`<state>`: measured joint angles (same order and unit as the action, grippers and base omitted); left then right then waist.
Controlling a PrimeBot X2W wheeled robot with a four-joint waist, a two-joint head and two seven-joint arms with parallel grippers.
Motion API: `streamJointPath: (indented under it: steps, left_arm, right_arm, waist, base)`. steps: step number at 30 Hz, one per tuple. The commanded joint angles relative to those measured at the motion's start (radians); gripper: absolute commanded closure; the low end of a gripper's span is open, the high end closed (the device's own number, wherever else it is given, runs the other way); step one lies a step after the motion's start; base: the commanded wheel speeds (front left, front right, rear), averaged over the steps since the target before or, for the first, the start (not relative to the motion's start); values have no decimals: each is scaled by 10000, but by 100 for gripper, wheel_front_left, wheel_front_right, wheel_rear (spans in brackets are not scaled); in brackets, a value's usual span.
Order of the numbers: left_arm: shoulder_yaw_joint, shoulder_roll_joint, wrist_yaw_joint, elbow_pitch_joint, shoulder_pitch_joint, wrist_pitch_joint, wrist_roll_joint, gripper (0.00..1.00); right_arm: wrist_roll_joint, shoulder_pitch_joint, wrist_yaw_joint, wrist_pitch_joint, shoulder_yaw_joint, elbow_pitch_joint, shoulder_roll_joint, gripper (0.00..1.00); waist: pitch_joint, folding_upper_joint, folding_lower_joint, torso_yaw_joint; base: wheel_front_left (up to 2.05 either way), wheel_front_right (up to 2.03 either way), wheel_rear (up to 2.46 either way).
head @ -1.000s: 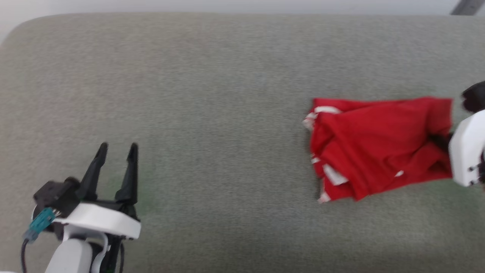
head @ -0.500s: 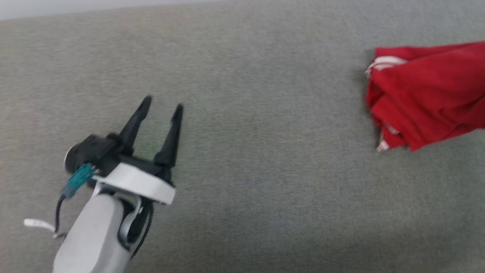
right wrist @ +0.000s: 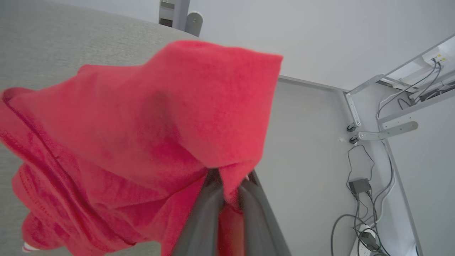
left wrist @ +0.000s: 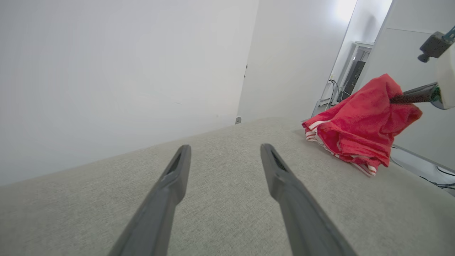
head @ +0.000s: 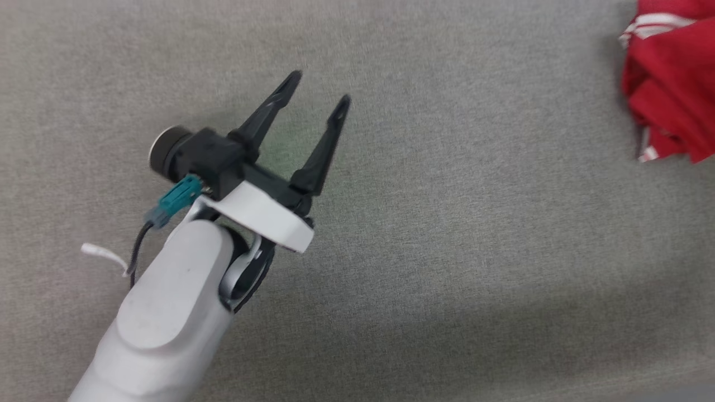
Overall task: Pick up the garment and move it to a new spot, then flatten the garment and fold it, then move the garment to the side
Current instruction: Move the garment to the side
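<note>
Left gripper (head: 320,86) is seen at left of the head view, on a pale forearm (head: 167,312). Its fingers are spread wide with nothing between them, over a grey cloth-covered surface (head: 458,234). In the left wrist view the same fingers (left wrist: 170,185) are seen apart, pointed along the surface (left wrist: 227,213) toward a white wall (left wrist: 106,71). Garment (head: 673,84) is found at the right edge of the head view, bunched, red with red-and-white striped trim, well apart from the left gripper. In the left wrist view the garment (left wrist: 355,128) is seen partly lifted: its lower folds appear to rest on the surface, and its upper part is drawn up to the right gripper (left wrist: 398,99). In the right wrist view the right gripper (right wrist: 229,179) is pinched on a fold of the garment (right wrist: 142,124), fingers pressed close with cloth between. Cables (right wrist: 359,199) are noted at far right.
</note>
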<state>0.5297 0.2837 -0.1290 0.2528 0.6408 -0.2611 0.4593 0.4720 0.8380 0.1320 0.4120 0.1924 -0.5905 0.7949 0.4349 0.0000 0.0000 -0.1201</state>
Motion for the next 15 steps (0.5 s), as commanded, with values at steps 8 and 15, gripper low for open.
streamJointPath:
  steps: [8,15]
  left_arm:
    - [542,-176,-15,140,849,-48,90,0]
    - [753,-191,-15,150,1192,-48,164,0]
  right_arm:
    - [-885,1034,-27,-1362,-24,-1757,-79,100]
    - [-1563,1695,-27,-2174,-328,-3543,-582,100]
  waist:
    - [727,0,0,184]
    - [1139,0,0,515]
  base:
    - [0,0,0]
    - [0,0,0]
